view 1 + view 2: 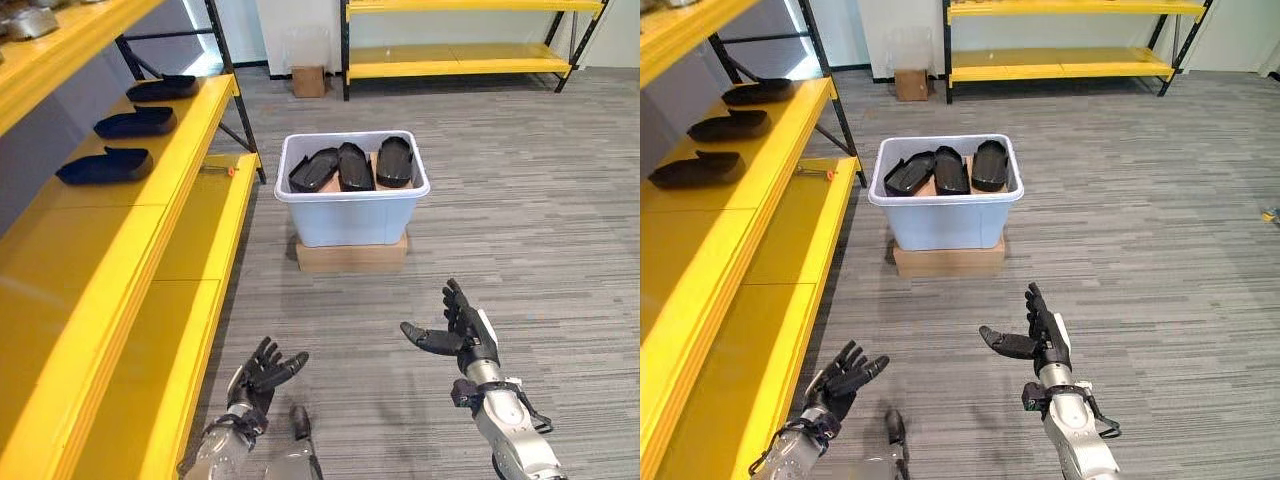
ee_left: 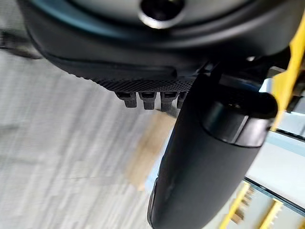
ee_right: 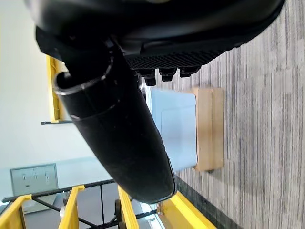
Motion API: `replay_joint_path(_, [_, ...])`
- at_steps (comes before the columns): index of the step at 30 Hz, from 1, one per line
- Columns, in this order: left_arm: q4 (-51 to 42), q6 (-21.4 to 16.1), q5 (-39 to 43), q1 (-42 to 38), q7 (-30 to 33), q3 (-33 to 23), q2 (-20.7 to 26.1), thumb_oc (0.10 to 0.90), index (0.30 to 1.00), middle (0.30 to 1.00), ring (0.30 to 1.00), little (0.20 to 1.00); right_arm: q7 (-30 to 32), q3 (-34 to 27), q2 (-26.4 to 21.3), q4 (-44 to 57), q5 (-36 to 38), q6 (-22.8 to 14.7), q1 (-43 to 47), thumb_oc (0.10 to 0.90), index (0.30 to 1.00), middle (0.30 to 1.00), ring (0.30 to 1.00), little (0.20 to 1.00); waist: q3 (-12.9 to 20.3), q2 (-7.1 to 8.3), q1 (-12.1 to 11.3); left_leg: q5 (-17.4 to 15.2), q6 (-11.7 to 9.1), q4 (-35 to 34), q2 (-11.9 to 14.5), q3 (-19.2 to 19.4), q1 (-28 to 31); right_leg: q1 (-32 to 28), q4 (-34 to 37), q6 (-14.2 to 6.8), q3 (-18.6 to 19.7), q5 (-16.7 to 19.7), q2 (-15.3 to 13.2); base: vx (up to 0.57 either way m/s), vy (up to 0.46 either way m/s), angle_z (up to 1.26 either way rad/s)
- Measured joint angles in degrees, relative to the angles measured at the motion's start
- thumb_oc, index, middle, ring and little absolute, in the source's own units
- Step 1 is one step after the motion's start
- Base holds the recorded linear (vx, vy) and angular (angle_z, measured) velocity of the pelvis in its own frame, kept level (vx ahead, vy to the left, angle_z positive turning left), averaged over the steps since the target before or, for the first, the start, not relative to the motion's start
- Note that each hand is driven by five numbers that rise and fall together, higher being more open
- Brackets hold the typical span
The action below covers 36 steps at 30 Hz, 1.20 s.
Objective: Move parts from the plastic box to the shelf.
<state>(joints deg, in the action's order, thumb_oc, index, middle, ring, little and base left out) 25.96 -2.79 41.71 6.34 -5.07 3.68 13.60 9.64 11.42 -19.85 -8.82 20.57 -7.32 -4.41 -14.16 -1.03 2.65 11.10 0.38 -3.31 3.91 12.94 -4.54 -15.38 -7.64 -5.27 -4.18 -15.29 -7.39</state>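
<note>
A pale plastic box (image 1: 352,215) stands on a flat cardboard carton (image 1: 351,257) in the middle of the floor and holds three black curved parts (image 1: 353,165). Three more black parts (image 1: 105,165) lie in a row on the yellow shelf (image 1: 110,250) at the left. My left hand (image 1: 262,375) hovers low near the shelf's front edge, fingers straight and empty. Over the floor short of the box my right hand (image 1: 462,330) hangs empty, fingers spread and thumb out. The box (image 3: 177,129) also shows past the thumb in the right wrist view.
A second yellow rack (image 1: 460,45) stands against the far wall, with a small cardboard box (image 1: 308,80) on the floor beside it. A small orange-tipped tool (image 1: 218,170) lies on the left shelf's lower board. Grey striped floor surrounds the box.
</note>
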Motion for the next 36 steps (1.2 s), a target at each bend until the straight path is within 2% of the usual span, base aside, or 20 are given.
replay_joint_path(1, [0.18, -0.13, -1.15, -0.18, -0.19, 0.15, 0.15, 0.9, 1.0, 1.0, 1.0, 1.0, 0.16, -0.12, 0.21, -0.01, 0.06, -0.06, -0.07, 0.9, 1.0, 1.0, 1.0, 1.0, -0.18, 0.31, 0.65, 0.01, 0.03, 0.47, -1.7, 0.5, 0.58, -0.76, 0.58, 0.76, -0.16, -0.31, -0.37, 0.23, 0.213, 0.19])
replay_joint_path(3, [-1.12, -0.55, -3.55, -0.05, -0.53, 0.68, 0.76, 0.9, 1.0, 1.0, 1.0, 1.0, 1.07, -0.25, 0.57, 0.04, 0.18, -0.05, 0.1, 0.9, 1.0, 1.0, 1.0, 1.0, -0.16, 0.39, -0.02, -0.68, 0.96, 0.67, -4.45, 1.58, 0.71, -1.02, 1.86, 0.82, -0.94, 0.06, -2.82, 0.26, 0.254, 0.13])
replay_joint_path(5, [-1.29, -1.46, -5.97, -0.4, -0.29, 0.48, 1.42, 0.9, 1.0, 1.0, 1.0, 1.0, 3.02, -0.25, 1.54, 0.06, 0.17, -0.05, 0.43, 0.9, 1.0, 1.0, 1.0, 1.0, -0.29, 0.61, -0.41, -1.49, 2.08, 1.0, -6.11, 1.87, 0.5, -1.8, 2.77, -1.75, -1.27, 1.86, -4.43, 0.23, 0.253, 0.08])
replay_joint_path(7, [-1.96, -2.02, -7.34, -0.3, -0.03, 0.64, 2.02, 0.9, 1.0, 1.0, 1.0, 1.0, 6.42, -0.28, 2.49, 0.12, 0.16, -0.06, 0.39, 0.9, 1.0, 1.0, 1.0, 1.0, -0.27, 0.37, -0.48, -1.9, 2.66, 0.5, -6.81, 1.09, 1.3, -1.89, 1.26, -2.51, -2.32, 2.82, -4.89, 0.18, 0.226, 0.2])
replay_joint_path(10, [-5.35, -4.73, -11.19, -0.42, 0.73, 0.98, 4.64, 0.9, 1.0, 1.0, 1.0, 1.0, 14.77, -1.4, 4.56, 1.45, 0.02, -0.37, 0.48, 0.9, 1.0, 1.0, 1.0, 1.0, -0.2, 0.21, -1.26, -2.24, 3.2, -1.04, -7.13, 0.99, 2.35, -0.27, -2.21, -2.44, -3.39, 4.0, -5.26, 0.14, 0.179, 0.03])
replay_joint_path(13, [-11.82, -6.21, -16.14, -0.79, 0.9, 0.96, 8.98, 0.9, 1.0, 1.0, 1.0, 1.0, 20.51, -5.01, 7.36, 2.21, -0.11, -1.52, 0.87, 0.9, 1.0, 1.0, 1.0, 1.0, -0.06, 0.03, -1.24, -2.98, 4.18, -1.23, -7.17, 0.69, 2.85, 1.15, -5.78, -2.71, -3.3, 5.58, -5.27, 0.11, 0.162, 0.02])
replay_joint_path(16, [-16.51, -9.63, -20.08, -1.62, 1.24, 0.79, 11.32, 0.9, 1.0, 1.0, 1.0, 1.0, 24.21, -7.35, 8.2, 2.19, -0.11, -2.64, 1.17, 0.9, 1.0, 1.0, 1.0, 1.0, 0.15, -0.3, -1.31, -3.6, 5.04, -1.26, -7.15, 0.43, 3.26, 4.09, -11.26, -3.19, -3.03, 5.83, -5.7, 0.11, 0.189, 0.01])
replay_joint_path(18, [-18.36, -12.57, -21.5, -4.34, 2.89, 0.83, 12.35, 0.9, 1.0, 1.0, 1.0, 1.0, 28.95, -7.67, 8.34, 2.19, -1.1, -4.26, 1.55, 0.9, 1.0, 1.0, 1.0, 1.0, 1.39, -0.96, -1.25, -4.18, 6.31, -1.26, -7.27, 0.54, 3.66, 5.91, -14.73, -3.7, -2.4, 5.71, -5.95, 0.08, 0.163, -0.05])
replay_joint_path(20, [-18.84, -12.58, -21.83, -6.34, 3.89, 0.86, 12.2, 0.9, 1.0, 1.0, 1.0, 1.0, 32.08, -7.76, 8.41, 2.19, -1.88, -4.61, 2.39, 0.9, 1.0, 1.0, 1.0, 1.0, 1.87, -1.16, -1.31, -4.44, 6.67, -1.18, -7.67, 0.56, 3.68, 6.86, -16.53, -5.09, -2.15, 7.41, -6.03, 0.07, 0.147, 0.01])
replay_joint_path(22, [-20.62, -12.6, -21.88, -9.32, 4.54, 1.3, 11.95, 0.9, 1.0, 1.0, 1.0, 1.0, 37.26, -8.42, 8.39, 2.2, -2.66, -5.17, 3.81, 0.9, 1.0, 1.0, 1.0, 1.0, 2.39, -1.38, -1.04, -3.92, 7.51, -1.2, -7.82, 0.53, 4.07, 10.93, -25.24, -6.48, -0.89, 8.41, -6.78, 0.01, 0.021, 0.06])
replay_joint_path(25, [-20.83, -12.6, -21.88, -9.38, 4.73, 1.32, 11.98, 0.9, 1.0, 1.0, 1.0, 1.0, 38.64, -8.28, 8.49, 2.17, -2.66, -5.56, 3.77, 0.9, 1.0, 1.0, 1.0, 1.0, 3.53, -0.95, -1.02, -4.57, 8.35, -1.18, -7.75, 0.65, 4.25, 12.42, -26.51, -5.95, -1.04, 7.31, -6.84, 0.0, 0.0, 0.01])
replay_joint_path(29, [-20.65, -12.56, -21.87, -8.24, 4.8, 1.36, 11.98, 0.9, 1.0, 1.0, 1.0, 1.0, 38.61, -8.04, 8.77, 2.17, -2.66, -5.58, 4.19, 0.9, 1.0, 1.0, 1.0, 1.0, 3.57, -0.9, -1.28, -4.29, 8.01, -1.07, -6.69, 0.51, 4.31, 11.2, -23.79, -6.03, -1.15, 6.33, -5.99, 0.0, 0.002, -0.03])
replay_joint_path(31, [-20.64, -12.56, -21.89, -7.19, 4.74, 2.18, 11.97, 0.9, 1.0, 1.0, 1.0, 1.0, 38.83, -8.08, 8.75, 2.14, -2.66, -5.58, 4.29, 0.9, 1.0, 1.0, 1.0, 1.0, 3.69, -1.07, -1.33, -3.62, 7.02, -1.03, -5.88, 0.56, 4.22, 8.19, -18.26, -6.31, -1.85, 5.71, -4.28, 0.55, -0.016, -0.08])
replay_joint_path(32, [-20.58, -12.58, -21.9, -7.09, 4.91, 2.63, 11.59, 0.9, 1.0, 1.0, 1.0, 1.0, 39.2, -7.69, 8.53, 2.15, -2.64, -5.63, 3.36, 0.9, 1.0, 1.0, 1.0, 1.0, 3.43, -0.49, -0.65, -3.54, 6.06, -0.25, -6.59, 0.79, 4.25, 8.76, -19.05, -6.42, -1.92, 5.94, -3.83, 0.64, -0.078, -0.35])
replay_joint_path(33, [-21.19, -13.19, -21.86, -6.84, 5.79, 1.38, 10.68, 0.9, 1.0, 1.0, 1.0, 1.0, 39.7, -5.88, 7.8, 2.59, -2.69, -5.96, 4.3, 0.9, 1.0, 1.0, 1.0, 1.0, 2.88, 1.6, -1.43, -6.71, 3.37, 6.54, -8.58, 0.03, 1.71, 16.41, -31.72, -7.55, 1.27, 5.27, -7.11, 0.16, -0.1, -0.57])
replay_joint_path(34, [-20.94, -14.02, -21.54, -5.35, 9.38, 0.01, 5.67, 0.9, 1.0, 1.0, 1.0, 1.0, 37.71, -7.61, 7.41, 3.34, -4.97, -7.36, 3.6, 0.9, 1.0, 1.0, 1.0, 1.0, 1.34, -0.39, -0.15, -10.99, 6.69, 6.82, -8.03, -4.04, 4.17, 22.15, -31.88, -6.53, -1.09, -0.83, -6.46, 0.19, -0.119, -0.39])
replay_joint_path(35, [-20.08, -13.41, -21.18, -5.27, 11.26, 1.5, 3.9, 0.9, 1.0, 1.0, 1.0, 1.0, 39.1, -9.32, 7.9, 4.06, -4.62, -7.57, 2.35, 0.9, 1.0, 1.0, 1.0, 1.0, 1.43, -2.25, 1.51, -10.65, 6.98, 6.08, -6.43, -6.91, 3.82, 23.7, -16.38, -3.77, 0.77, 0.16, -2.14, 0.22, -0.152, 0.14])
replay_joint_path(36, [-20.01, -13.49, -21.57, -5.62, 10.98, 2.94, 4.24, 0.9, 1.0, 1.0, 1.0, 1.0, 40.33, -11.28, 8.52, 4.03, -4.5, -7.62, 2.04, 0.9, 1.0, 1.0, 1.0, 1.0, 1.28, -2.14, 2.97, -10.59, 7.07, 5.8, -5.56, -7.54, 3.21, 26.41, -6.34, -3.15, 1.85, 3.7, -1.08, 0.27, -0.21, 0.54])
